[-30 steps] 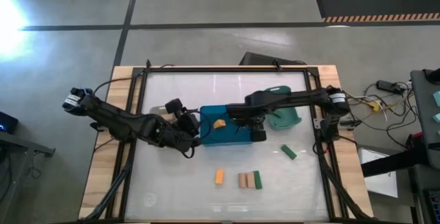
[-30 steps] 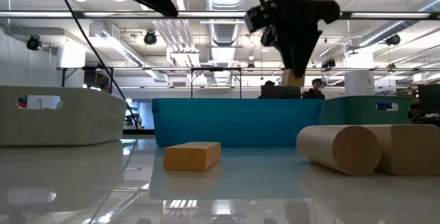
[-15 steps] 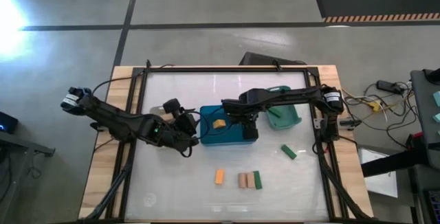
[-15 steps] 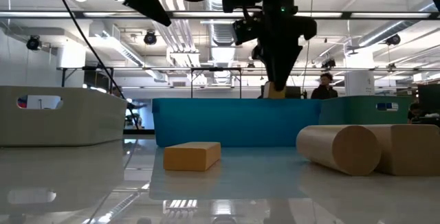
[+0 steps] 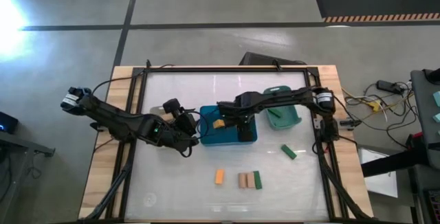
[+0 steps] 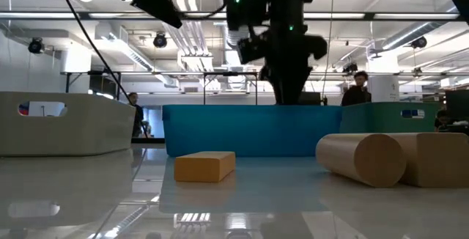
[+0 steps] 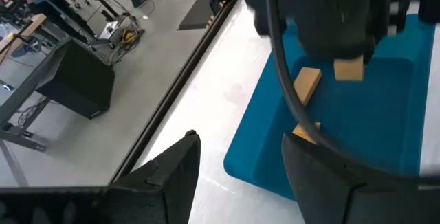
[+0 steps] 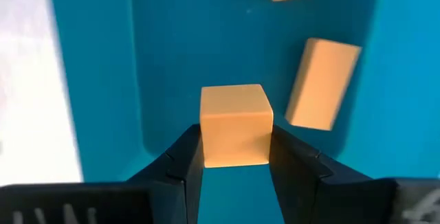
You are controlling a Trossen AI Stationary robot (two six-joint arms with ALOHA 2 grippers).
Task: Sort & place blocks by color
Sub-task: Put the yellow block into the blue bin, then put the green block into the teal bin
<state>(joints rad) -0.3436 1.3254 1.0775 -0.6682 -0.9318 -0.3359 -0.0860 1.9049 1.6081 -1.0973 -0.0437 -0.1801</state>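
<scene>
Now the right gripper (image 8: 235, 161) is holding an orange block (image 8: 235, 123) over the blue bin (image 5: 206, 138); next it should release; the left gripper (image 7: 240, 176) is waiting open beside.

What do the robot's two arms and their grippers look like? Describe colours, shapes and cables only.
Both arms are dark, slim and jointed, with pale bands near their bases. Black cables trail along them. The left gripper and right gripper each have two dark, broad fingers.

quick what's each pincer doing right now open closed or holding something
Left pincer: open, empty, beside the blue bin.
Right pincer: shut on an orange block above that bin.
</scene>
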